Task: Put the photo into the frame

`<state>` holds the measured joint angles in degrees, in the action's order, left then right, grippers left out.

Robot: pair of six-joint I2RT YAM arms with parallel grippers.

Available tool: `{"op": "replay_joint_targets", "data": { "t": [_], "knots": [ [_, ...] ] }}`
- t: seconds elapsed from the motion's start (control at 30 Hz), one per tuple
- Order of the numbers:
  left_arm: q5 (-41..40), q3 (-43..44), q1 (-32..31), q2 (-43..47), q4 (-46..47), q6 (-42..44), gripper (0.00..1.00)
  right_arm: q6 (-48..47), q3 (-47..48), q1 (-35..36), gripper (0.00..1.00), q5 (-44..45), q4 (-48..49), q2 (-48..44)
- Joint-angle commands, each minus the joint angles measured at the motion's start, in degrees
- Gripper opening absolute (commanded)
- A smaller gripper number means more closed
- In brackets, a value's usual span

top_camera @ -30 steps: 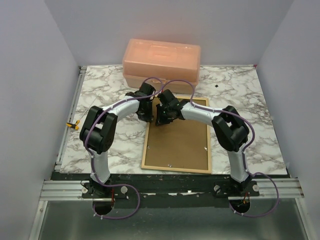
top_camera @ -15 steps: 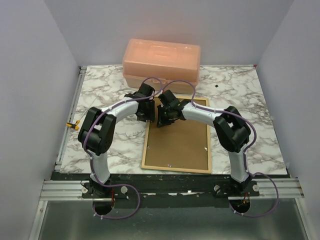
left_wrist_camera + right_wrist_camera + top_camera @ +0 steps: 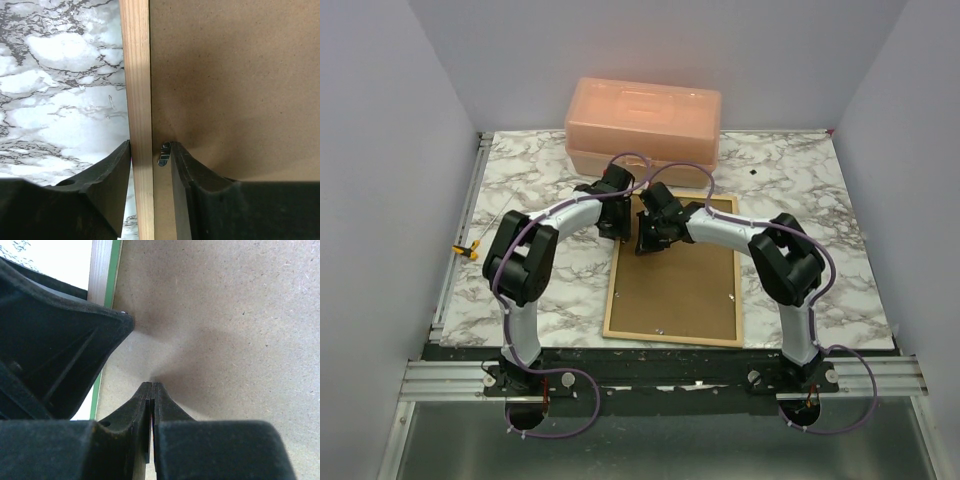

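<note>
At the far-left corner of the face-down frame [image 3: 670, 338], the left gripper [image 3: 150, 150] straddles its long rail, jaws parted beside a metal tab [image 3: 164, 153], the right gripper [image 3: 151, 387], pinched shut, touching the backing board [image 3: 235, 315] (photo hidden, presumably beneath).

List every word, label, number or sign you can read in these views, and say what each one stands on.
None: no readable text in any view.
The peach box has moulded relief on its lid, but it is too small to show any lettering.
The brown backing board, the frame, the small metal tab and the marble table carry no print.
</note>
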<state>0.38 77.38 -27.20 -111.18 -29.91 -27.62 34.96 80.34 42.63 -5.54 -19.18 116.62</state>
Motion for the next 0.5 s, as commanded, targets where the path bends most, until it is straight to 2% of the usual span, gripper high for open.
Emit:
{"op": "replay_joint_targets", "data": {
  "t": [0.0,0.1,0.3,0.47],
  "knots": [
    [-3.34,1.64,-1.29,-2.31,-1.72,0.75,0.35,0.11,-3.59,0.58,0.1,1.33,-5.21,0.77],
    [-4.41,2.5,-2.08,-2.82,-2.67,1.45,0.32,0.1,-3.78,0.45,0.1,1.33,-5.3,0.45],
    [-4.39,2.19,-2.59,-2.69,-3.48,2.04,0.0,0.07,-4.09,0.12,0.1,1.41,-5.25,0.02],
    [-1.32,-0.84,-2.77,-0.99,-1.69,1.63,0.0,-0.15,-4.55,0.08,0.1,1.04,-5.34,-0.67]
  ]
}}
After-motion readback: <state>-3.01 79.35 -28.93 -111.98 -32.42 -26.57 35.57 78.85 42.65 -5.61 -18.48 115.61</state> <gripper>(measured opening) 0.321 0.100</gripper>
